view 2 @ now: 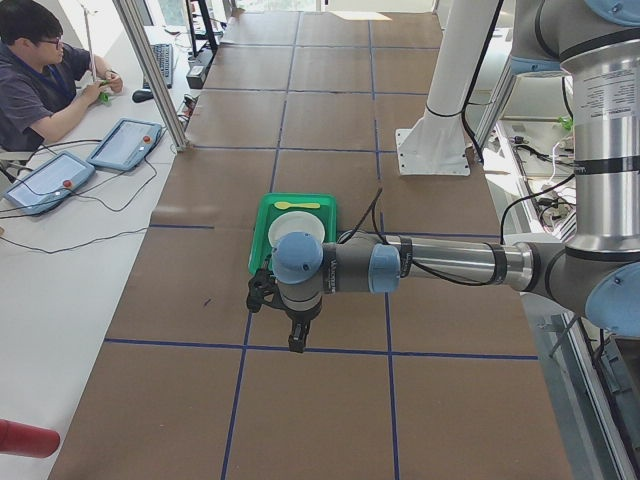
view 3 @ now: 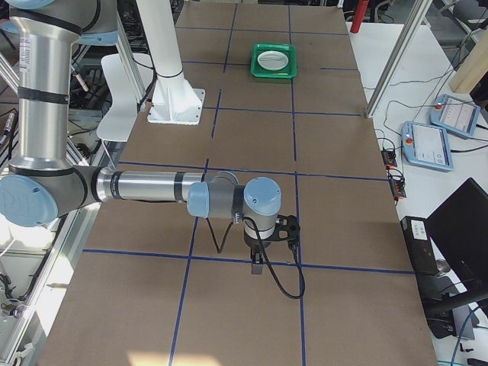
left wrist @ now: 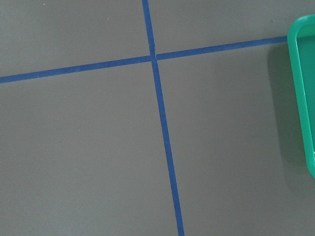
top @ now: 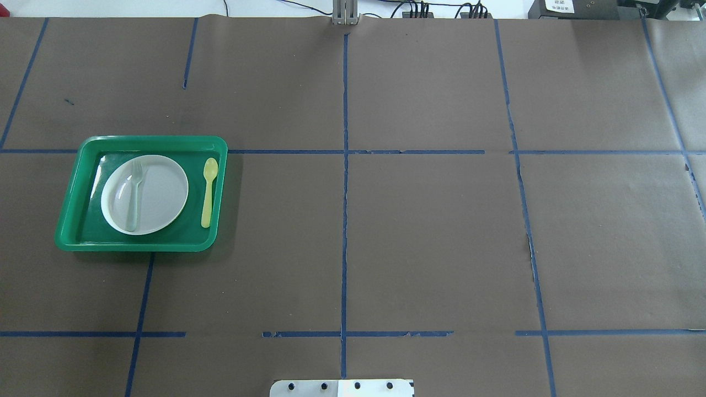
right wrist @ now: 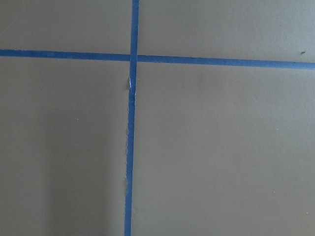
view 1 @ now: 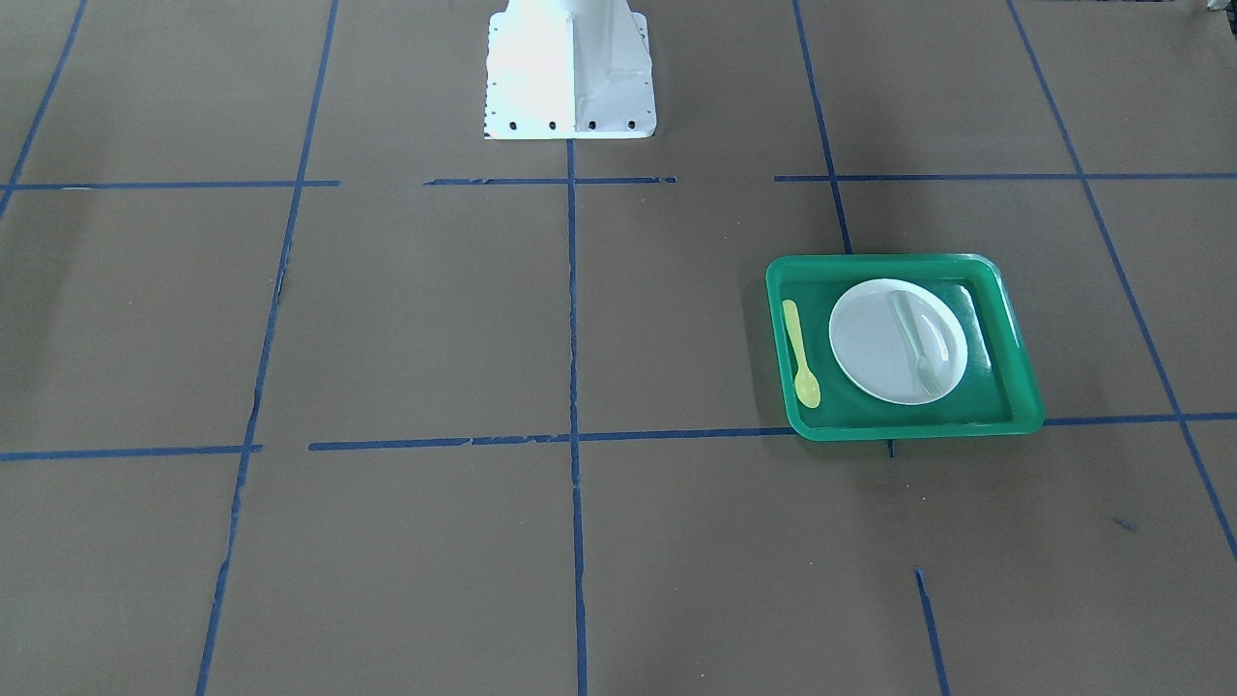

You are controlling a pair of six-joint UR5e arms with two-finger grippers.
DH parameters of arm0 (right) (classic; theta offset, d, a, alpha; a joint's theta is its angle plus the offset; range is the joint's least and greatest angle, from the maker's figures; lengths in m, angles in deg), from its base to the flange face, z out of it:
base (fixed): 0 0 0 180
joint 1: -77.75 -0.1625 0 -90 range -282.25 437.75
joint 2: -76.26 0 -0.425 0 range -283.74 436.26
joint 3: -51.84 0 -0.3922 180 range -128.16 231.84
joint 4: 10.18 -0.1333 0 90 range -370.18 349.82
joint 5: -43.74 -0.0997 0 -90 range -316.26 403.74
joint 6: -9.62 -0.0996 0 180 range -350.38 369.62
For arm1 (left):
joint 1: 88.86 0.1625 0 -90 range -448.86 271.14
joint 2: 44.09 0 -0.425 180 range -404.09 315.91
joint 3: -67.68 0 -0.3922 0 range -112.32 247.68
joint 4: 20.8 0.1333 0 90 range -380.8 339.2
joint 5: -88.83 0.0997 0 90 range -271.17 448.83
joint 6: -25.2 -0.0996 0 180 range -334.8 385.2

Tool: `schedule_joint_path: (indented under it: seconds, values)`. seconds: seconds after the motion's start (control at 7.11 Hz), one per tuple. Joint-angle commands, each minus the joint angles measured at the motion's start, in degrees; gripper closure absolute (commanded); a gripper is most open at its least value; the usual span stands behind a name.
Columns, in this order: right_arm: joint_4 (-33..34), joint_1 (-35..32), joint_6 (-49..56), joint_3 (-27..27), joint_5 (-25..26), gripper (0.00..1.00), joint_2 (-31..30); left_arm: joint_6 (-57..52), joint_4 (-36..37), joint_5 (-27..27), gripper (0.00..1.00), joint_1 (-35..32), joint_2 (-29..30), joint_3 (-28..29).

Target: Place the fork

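**Fork on the plate, both my jaws away from it**

My left jaws [view 2: 294,346] hang over bare table, pointing down. Only the side view shows them, so I cannot tell how wide they stand, but they hold nothing. Just beside them, toward my other arm, is the tray [top: 143,141]; its corner shows at the edge of my left wrist view. In the tray the fork [top: 134,193] lies across the plate [top: 162,193], on the half nearer to my left jaws, with its handle end going over the rim. On the far side of the plate lies the spoon [top: 208,190], apart from it. My right jaws [view 3: 257,268] hang well apart from all this, at the other end of the table, and there too I cannot tell their opening.

I judge that the fork is the danger. It is thin, pale and half transparent, so on the white plate I can easily misjudge where it is. If my fingers close off centre, it may flip or slide away. If I push down too much, the light plate may tilt or shift in the tray. A low approach may also strike the tray wall.

The table [top: 430,231] is covered with brown paper, flat and matt, divided by blue tape [top: 345,220] which is torn in places. Beyond my left jaws a man [view 2: 40,85] sits at a desk with two pendants [view 2: 125,143].
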Motion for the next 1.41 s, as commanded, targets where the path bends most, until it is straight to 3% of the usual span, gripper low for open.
schedule_joint_path:
  seconds: [0.0, 0.42, 0.7, 0.98, 1.27]
  values:
    - [0.00, 0.00, 0.07, 0.00, 0.00, 0.00, 0.00, 0.26, 0.04, -0.56, 0.00, -0.09, 0.00, -0.39]
    - [0.00, 0.00, 0.07, 0.00, 0.00, 0.00, 0.00, 0.44, -0.05, -0.57, 0.00, -0.18, 0.97, -0.74]
    - [0.00, 0.00, 0.07, 0.00, 0.00, 0.00, 0.00, 1.40, -0.14, -0.57, 0.00, 0.70, 5.60, -1.97]
    - [0.00, 0.00, 0.07, 0.00, 0.00, 0.00, 0.00, 18.63, -3.71, 0.05, 0.00, 9.00, 5.71, -6.44]
    - [0.00, 0.00, 0.07, 0.00, 0.00, 0.00, 0.00, 41.12, -20.70, 5.64, 0.00, 19.99, 5.54, -5.41]
